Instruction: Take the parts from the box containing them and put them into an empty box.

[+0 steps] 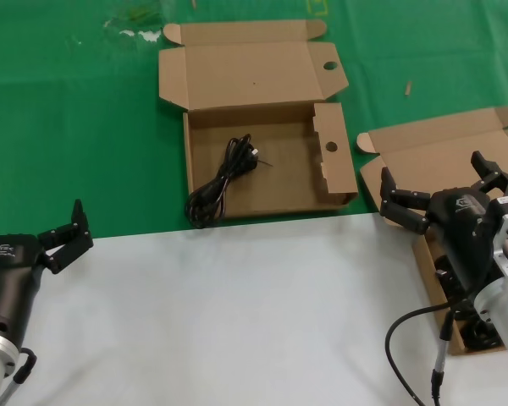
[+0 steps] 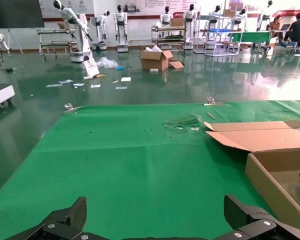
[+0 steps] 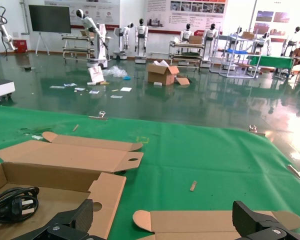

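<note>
Occupying the upper centre, the holed-flap box (image 1: 271,173) lay open with one black cable bundle (image 1: 220,183) in its left half. At right edge, the plain-lidded box (image 1: 444,148) sat partly hidden behind the right gripper (image 1: 444,193), fingers spread, empty. Lower left, the left gripper (image 1: 66,237) hovered, likewise spread.

Matt brown cardboard boxes (image 1: 262,173).
</note>
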### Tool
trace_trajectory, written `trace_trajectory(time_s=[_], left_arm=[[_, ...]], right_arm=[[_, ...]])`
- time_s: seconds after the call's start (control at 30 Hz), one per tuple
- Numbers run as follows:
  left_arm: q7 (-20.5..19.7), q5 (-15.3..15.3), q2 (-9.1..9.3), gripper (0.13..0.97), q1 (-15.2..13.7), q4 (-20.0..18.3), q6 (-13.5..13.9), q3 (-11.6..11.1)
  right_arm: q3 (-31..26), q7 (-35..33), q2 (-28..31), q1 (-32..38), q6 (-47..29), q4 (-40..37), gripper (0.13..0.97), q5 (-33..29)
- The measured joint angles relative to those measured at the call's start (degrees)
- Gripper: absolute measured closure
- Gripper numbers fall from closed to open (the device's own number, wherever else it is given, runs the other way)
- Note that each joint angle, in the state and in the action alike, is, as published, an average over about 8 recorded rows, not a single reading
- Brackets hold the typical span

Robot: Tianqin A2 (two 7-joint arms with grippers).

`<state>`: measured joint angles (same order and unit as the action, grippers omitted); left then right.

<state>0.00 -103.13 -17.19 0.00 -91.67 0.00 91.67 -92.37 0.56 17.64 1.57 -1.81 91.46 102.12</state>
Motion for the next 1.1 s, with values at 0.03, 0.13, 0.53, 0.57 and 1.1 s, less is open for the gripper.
trace_trajectory(time_s=[0.03, 0.13, 0.53, 0.57, 1.1], left_arm=[[0.00, 0.00, 0.00, 0.132, 0.00, 0.00, 0.00, 0.00], [0.00, 0.00, 0.00, 0.132, 0.00, 0.00, 0.00, 0.00], [0.00, 0.00, 0.00, 0.132, 0.00, 0.00, 0.00, 0.00], [0.00, 0.00, 0.00, 0.132, 0.00, 0.00, 0.00, 0.00], [0.00, 0.00, 0.00, 0.132, 0.00, 0.00, 0.00, 0.00]], right_arm=[[0.00, 0.00, 0.00, 0.00, 0.00, 0.00, 0.129, 0.00], [0.00, 0.00, 0.00, 0.00, 0.00, 0.00, 0.129, 0.00], [0.00, 0.00, 0.00, 0.00, 0.00, 0.00, 0.129, 0.00], [0.00, 0.00, 0.00, 0.00, 0.00, 0.00, 0.129, 0.00], [0.00, 0.00, 0.00, 0.00, 0.00, 0.00, 0.129, 0.00]])
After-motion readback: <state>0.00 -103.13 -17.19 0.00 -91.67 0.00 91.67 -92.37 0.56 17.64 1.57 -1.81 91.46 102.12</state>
